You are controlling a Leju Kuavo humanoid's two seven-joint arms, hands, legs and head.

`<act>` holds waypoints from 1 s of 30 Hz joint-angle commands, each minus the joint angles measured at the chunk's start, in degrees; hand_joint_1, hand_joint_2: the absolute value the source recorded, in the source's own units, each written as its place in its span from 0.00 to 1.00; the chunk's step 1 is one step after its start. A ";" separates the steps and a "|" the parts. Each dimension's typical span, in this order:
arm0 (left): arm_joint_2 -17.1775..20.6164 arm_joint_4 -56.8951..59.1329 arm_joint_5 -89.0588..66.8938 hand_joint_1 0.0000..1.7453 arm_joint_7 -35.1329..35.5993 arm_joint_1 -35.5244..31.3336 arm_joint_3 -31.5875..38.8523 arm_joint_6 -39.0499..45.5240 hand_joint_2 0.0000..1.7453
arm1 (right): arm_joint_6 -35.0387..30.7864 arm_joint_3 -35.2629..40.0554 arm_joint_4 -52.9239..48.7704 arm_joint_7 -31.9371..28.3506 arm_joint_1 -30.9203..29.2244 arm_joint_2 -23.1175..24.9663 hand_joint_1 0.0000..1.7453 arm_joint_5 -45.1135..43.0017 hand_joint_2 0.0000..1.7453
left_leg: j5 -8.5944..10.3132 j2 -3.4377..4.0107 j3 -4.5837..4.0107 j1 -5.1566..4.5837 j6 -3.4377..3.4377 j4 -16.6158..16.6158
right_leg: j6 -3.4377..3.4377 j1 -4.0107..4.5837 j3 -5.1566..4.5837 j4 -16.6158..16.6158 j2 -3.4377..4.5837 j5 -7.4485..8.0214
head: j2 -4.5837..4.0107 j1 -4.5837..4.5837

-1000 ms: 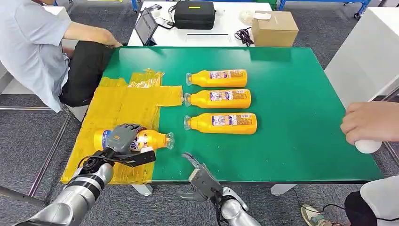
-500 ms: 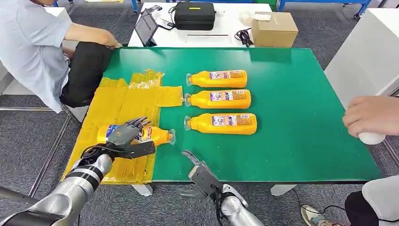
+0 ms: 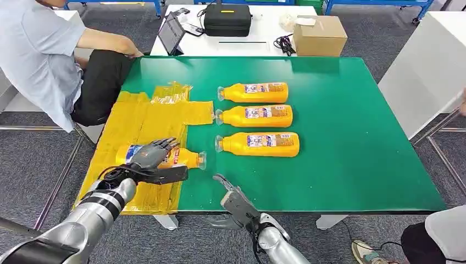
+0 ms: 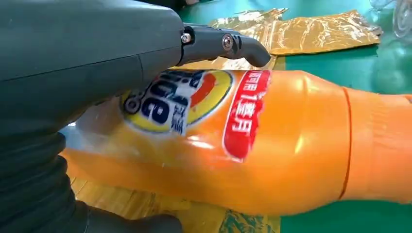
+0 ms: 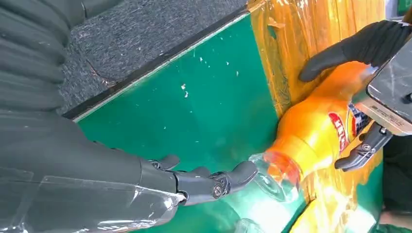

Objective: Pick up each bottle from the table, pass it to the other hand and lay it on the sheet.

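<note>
The green desk (image 3: pixel 351 154) carried a yellow sheet (image 3: pixel 143 118) along its left side and three juice bottles lying in a row near its middle, necks toward the sheet: the far bottle (image 3: pixel 254 92), the middle bottle (image 3: pixel 254 115) and the near bottle (image 3: pixel 258 144). A fourth bottle (image 3: pixel 184 159) lay on the sheet's near end, its long axis running across the desk, its clear cap just past the sheet's edge over the green.

The left hand (image 3: pixel 148 159) sat over that fourth bottle's labelled body, fingers spread and lifted above it and thumb beside it, so it looked like a loose, opening hold rather than a grip; whether anything touched the bottle could not be told. The right hand (image 3: pixel 233 201) hung at the near desk edge, holding nothing, fingers apart.

The near bottle lay straight ahead of the right hand, across a strip of bare green, broadside to it; that hand was much the closer, so the next pick probably fell to it.
</note>
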 commanded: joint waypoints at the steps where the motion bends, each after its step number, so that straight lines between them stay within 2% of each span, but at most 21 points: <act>1: 0.70 4.03 -0.36 0.00 -0.32 2.52 -4.70 1.47 1.00 | -0.35 -1.21 3.67 -0.18 -1.58 -0.24 0.00 0.13 1.00 | 0.00 0.26 0.03 0.04 -0.09 -0.08 | -0.13 0.05 -0.03 -0.10 0.22 0.07 | 0.00 -0.02; 5: -0.66 -2.04 -0.79 0.00 -5.06 4.10 -5.95 22.04 1.00 | -0.73 -1.35 3.90 -0.42 -1.10 -0.21 0.00 0.13 1.00 | 0.01 0.15 0.05 0.02 -0.06 -0.06 | -0.10 0.03 0.01 -0.06 0.11 0.04 | 0.00 0.00; 7: -1.93 -6.11 2.04 0.00 -8.30 5.30 -5.27 27.43 1.00 | -0.98 -1.36 4.22 -0.78 -0.96 -0.01 0.00 -0.14 1.00 | 0.03 0.14 -0.01 0.05 -0.07 -0.05 | -0.12 0.06 -0.04 -0.09 0.09 0.06 | 0.00 -0.02; 9: -2.65 -11.36 7.13 0.00 -12.32 7.10 -5.48 27.08 1.00 | -1.17 -1.07 4.21 -1.02 -0.59 0.13 0.00 -0.39 1.00 | 0.05 -0.08 -0.17 0.07 -0.04 0.05 | -0.09 0.07 -0.20 -0.02 -0.14 0.00 | 0.00 0.00; 15: -1.95 -12.78 7.95 0.00 -12.19 7.87 -6.70 27.54 1.00 | -1.28 -0.73 4.29 -1.15 -0.54 0.06 0.00 -0.53 1.00 | 0.02 0.23 -0.48 0.06 -0.04 0.05 | -0.16 0.08 -0.53 -0.03 0.09 0.10 | 0.00 0.00; 21: -1.91 -12.57 8.69 0.00 -13.10 7.77 -7.01 29.15 1.00 | -1.37 -0.63 4.28 -1.18 -0.56 0.01 0.00 -0.61 1.00 | 0.03 0.22 -0.78 0.08 -0.06 0.07 | -0.17 0.10 -0.87 -0.02 0.07 0.11 | 0.00 0.00; 24: -2.29 -18.02 8.92 0.00 -13.93 9.71 -5.96 30.75 1.00 | -1.81 -0.58 4.25 -1.18 -0.22 -0.21 0.00 -0.80 1.00 | 0.03 0.23 -0.86 0.10 -0.04 0.07 | -0.16 0.11 -0.95 -0.02 0.07 0.12 | 0.00 0.00; 28: -6.26 -29.23 8.47 0.00 -20.43 14.88 2.39 30.75 1.00 | -2.53 -0.76 3.57 -1.08 0.54 -0.49 0.00 -1.03 1.00 | 0.04 0.18 -0.93 0.07 -0.01 0.08 | -0.12 0.08 -1.00 -0.02 0.03 0.11 | 0.00 0.00; 30: -6.75 -31.15 11.22 0.00 -21.56 15.92 0.16 30.75 1.00 | -3.36 -0.91 2.63 -1.24 1.29 -0.60 0.00 -1.04 1.00 | 0.01 0.15 -0.94 0.09 -0.02 0.09 | -0.14 0.10 -0.97 -0.03 0.00 0.08 | 0.00 0.00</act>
